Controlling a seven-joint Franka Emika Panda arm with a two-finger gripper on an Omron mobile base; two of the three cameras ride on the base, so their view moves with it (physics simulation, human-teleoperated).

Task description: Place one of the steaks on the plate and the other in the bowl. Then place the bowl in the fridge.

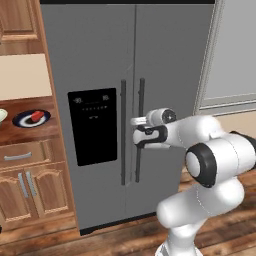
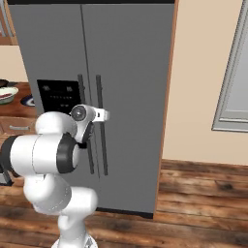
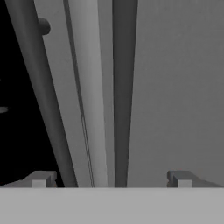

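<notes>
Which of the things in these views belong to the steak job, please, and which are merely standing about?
Belong to the job:
fridge, doors shut
plate carrying a steak
bowl on the counter
gripper, open at the door handles

Standing about:
wooden drawers and cabinets
window frame

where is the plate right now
The plate sits on the wooden counter left of the fridge in the left base view, with a steak on it.
</notes>
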